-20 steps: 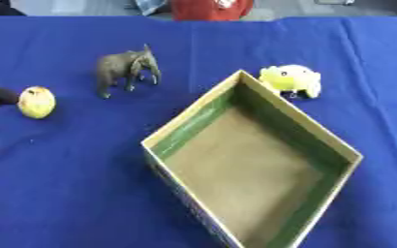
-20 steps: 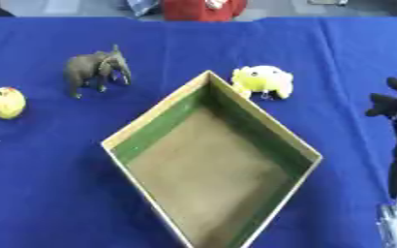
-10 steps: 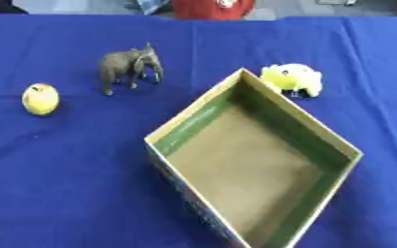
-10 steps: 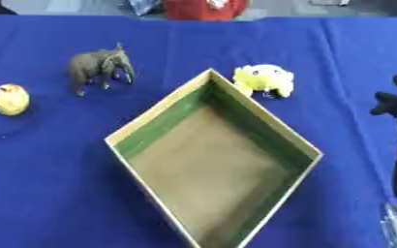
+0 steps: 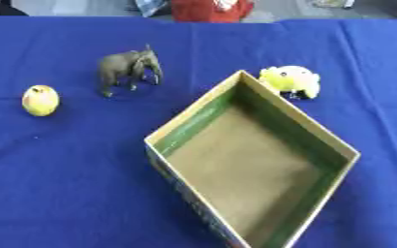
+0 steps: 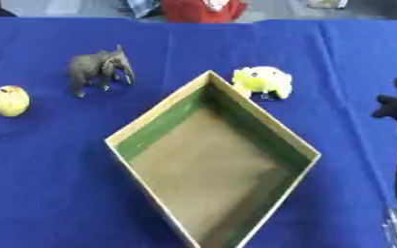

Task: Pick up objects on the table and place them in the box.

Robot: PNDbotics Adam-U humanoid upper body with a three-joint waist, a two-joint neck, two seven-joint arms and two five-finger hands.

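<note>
One box point(image 5: 178, 136), one elephant point(image 5: 127, 68), one yellow ball point(image 5: 40, 100), one yellow toy point(image 5: 291, 80); right hand point(image 6: 396, 105) state unclear.

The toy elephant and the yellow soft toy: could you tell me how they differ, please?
The elephant is grey-brown and stands upright on its legs; the yellow toy is bright, rounded and squat. The elephant stands apart from the box; the yellow toy sits close by its far corner. Both rest on the blue table, outside the box.
</note>
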